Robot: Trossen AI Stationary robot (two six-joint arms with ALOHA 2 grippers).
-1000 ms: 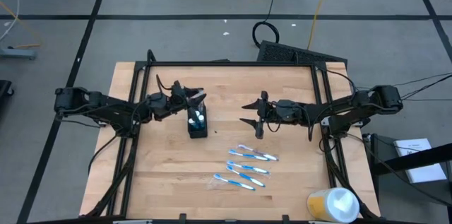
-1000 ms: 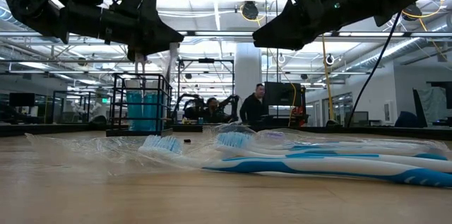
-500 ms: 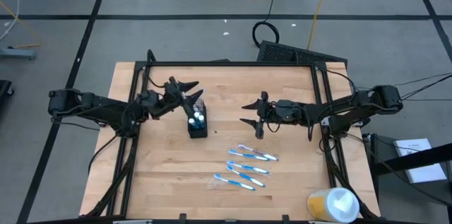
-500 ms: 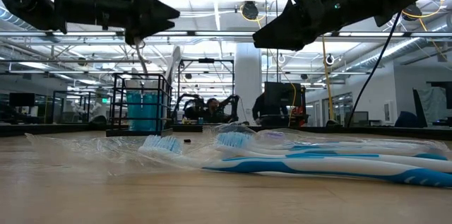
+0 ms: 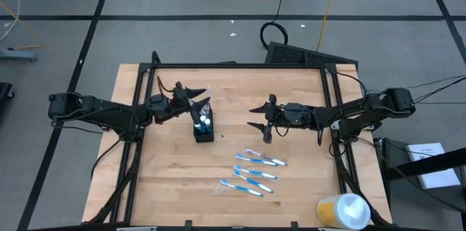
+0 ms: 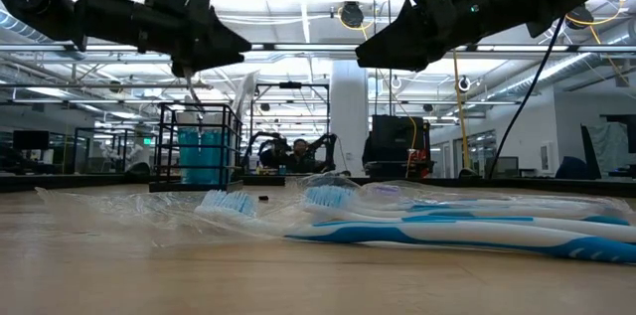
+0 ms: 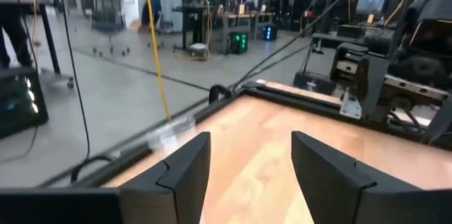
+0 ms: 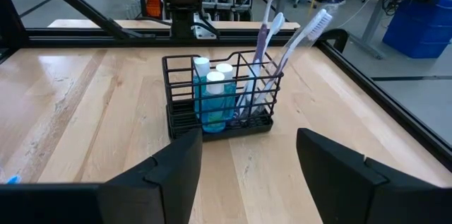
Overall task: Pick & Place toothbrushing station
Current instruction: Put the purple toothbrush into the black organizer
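The high view looks straight down on the whole table and both arms. The low view sits at tabletop height, very near the toothbrushes, facing level into the room. The left wrist view looks out over the table's edge into the room. The right wrist view faces the holder, which the high and low views share

Black mesh holder upright — toothbrushes flat.

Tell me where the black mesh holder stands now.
In the high view the black mesh holder stands left of the table's centre, just beside the left tool, with the loose toothbrushes lying apart toward the near-right.
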